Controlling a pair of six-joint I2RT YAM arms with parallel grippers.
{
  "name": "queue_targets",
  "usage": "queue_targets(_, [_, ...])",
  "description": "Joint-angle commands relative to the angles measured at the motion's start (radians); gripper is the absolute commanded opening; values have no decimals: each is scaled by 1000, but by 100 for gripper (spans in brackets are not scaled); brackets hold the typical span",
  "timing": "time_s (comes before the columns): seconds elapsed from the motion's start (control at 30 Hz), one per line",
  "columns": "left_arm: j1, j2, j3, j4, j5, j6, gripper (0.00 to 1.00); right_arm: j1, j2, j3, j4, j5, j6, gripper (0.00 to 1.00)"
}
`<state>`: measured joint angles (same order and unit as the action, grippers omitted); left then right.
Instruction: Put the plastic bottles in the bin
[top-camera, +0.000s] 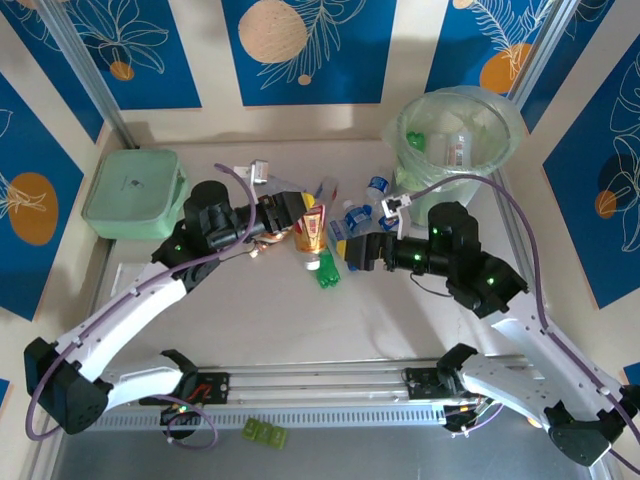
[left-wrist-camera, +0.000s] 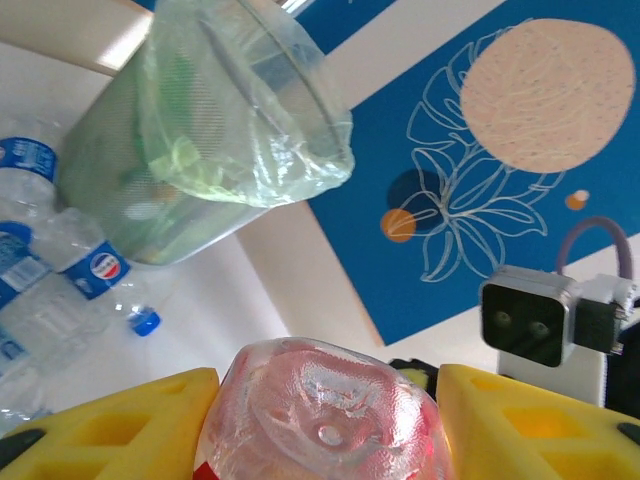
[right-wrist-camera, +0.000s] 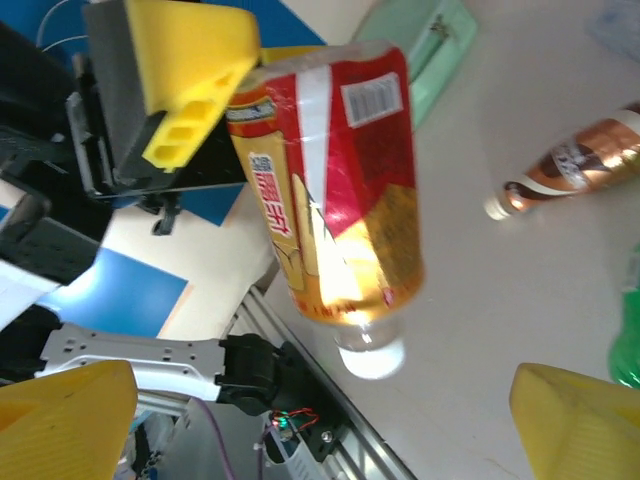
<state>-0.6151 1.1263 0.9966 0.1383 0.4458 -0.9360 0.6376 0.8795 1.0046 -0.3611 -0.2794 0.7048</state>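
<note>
My left gripper (top-camera: 298, 213) is shut on a red-and-yellow-labelled plastic bottle (top-camera: 310, 233); its clear base (left-wrist-camera: 325, 405) sits between the yellow fingers (left-wrist-camera: 120, 425). That bottle (right-wrist-camera: 335, 190) hangs cap-down well above the table. My right gripper (top-camera: 347, 252) is open, its fingers (right-wrist-camera: 65, 420) wide apart but still short of the bottle and not touching it. More plastic bottles lie nearby: clear blue-labelled ones (top-camera: 357, 215) (left-wrist-camera: 60, 290), a green one (top-camera: 328, 271) and a brown one (right-wrist-camera: 570, 165). The bin (top-camera: 460, 140) (left-wrist-camera: 200, 150) stands at the back right with a few bottles inside.
A mint-green lidded box (top-camera: 135, 192) sits at the back left. A camera module (left-wrist-camera: 530, 318) shows on the right of the left wrist view. The metal rail (top-camera: 320, 385) runs along the near table edge.
</note>
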Motion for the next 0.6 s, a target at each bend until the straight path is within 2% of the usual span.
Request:
queue_targets(0.0, [11,-6,-22,165,79,-112,55,7,41,0,92,-75,-38,97])
queue_targets(0.17, [11,19,-39,287,128,-223,54,-6,119,25,130,-111,-44,95])
queue_targets(0.3, [10,30,-65,365,142,-277,54,-9,146,18,199,-129,-12,88])
queue_targets(0.57, [10,96,-110,516,181,-397,52,-12,161,-23,342,-193,59,63])
